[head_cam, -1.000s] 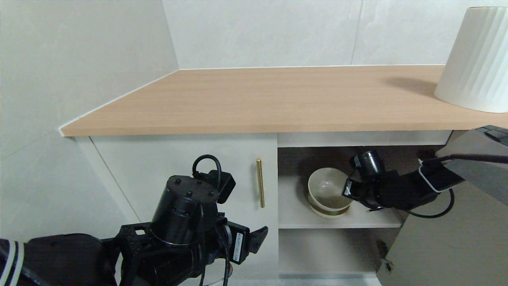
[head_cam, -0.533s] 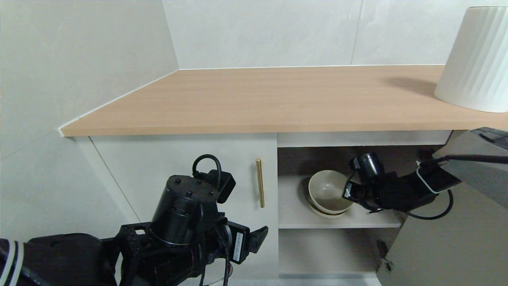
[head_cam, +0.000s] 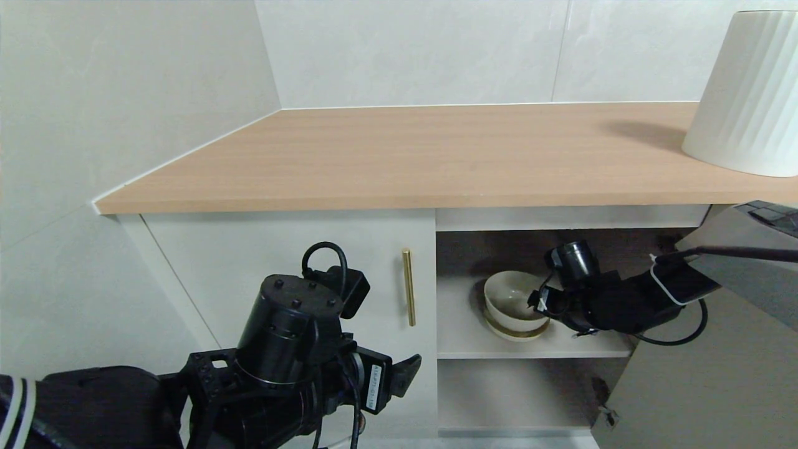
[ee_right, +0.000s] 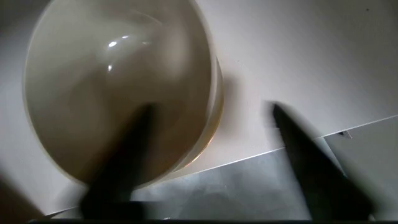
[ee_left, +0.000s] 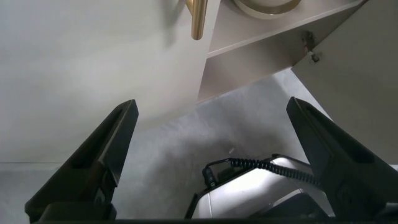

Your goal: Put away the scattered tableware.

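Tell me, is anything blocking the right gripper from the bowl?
Nothing visible does. The right gripper is at the bowl on the shelf, open, with one finger on each side of its rim.

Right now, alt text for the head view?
The right gripper is inside the open cabinet, at the rim of a beige bowl nested in a second bowl on the upper shelf. The left gripper hangs before the closed door with its gold handle; a white ribbed object stands on the countertop.

Bright, even light on the tabletop (head_cam: 436,156), a soft shadow at its right end, dim cupboard shelf (head_cam: 461,333), small glints in the bowl (ee_right: 118,93)
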Controlling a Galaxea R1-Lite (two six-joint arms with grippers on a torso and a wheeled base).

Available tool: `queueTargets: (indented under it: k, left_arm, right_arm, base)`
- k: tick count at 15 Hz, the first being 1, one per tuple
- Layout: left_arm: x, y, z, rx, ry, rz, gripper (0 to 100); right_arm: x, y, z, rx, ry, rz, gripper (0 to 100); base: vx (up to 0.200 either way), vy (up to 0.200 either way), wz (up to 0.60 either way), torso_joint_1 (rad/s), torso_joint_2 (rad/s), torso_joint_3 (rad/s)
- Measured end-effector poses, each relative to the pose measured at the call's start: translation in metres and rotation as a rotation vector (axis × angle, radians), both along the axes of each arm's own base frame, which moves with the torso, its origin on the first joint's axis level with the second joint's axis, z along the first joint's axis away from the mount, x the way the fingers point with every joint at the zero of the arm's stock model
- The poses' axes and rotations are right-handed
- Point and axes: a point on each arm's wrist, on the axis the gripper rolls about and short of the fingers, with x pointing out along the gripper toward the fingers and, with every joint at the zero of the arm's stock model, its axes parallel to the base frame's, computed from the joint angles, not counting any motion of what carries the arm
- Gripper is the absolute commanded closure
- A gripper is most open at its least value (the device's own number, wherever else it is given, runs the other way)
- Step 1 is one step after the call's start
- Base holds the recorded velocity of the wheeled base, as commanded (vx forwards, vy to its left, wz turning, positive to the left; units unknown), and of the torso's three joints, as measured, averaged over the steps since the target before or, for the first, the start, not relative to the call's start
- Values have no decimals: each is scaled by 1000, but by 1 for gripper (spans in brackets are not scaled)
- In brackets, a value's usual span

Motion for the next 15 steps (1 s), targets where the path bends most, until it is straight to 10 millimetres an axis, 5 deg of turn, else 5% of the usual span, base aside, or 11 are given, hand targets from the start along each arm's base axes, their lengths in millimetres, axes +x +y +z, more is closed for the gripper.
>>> queueTargets:
  k: [8, 12, 15]
  left_arm:
    - [3, 4, 1, -2, -4, 17, 0]
    - [2, 7, 3, -6, -5, 25, 0]
    - [-1, 10, 2, -2, -2, 25, 0]
  right_arm:
    - [-22, 11, 20, 4, -8, 59, 0]
    - [-66, 5, 68, 12, -37, 187, 0]
    - [-120, 0, 92, -43, -15, 324, 0]
  base:
    - [0, 0, 0, 0, 0, 0]
    - [0, 0, 0, 0, 0, 0]
    - [0, 0, 0, 0, 0, 0]
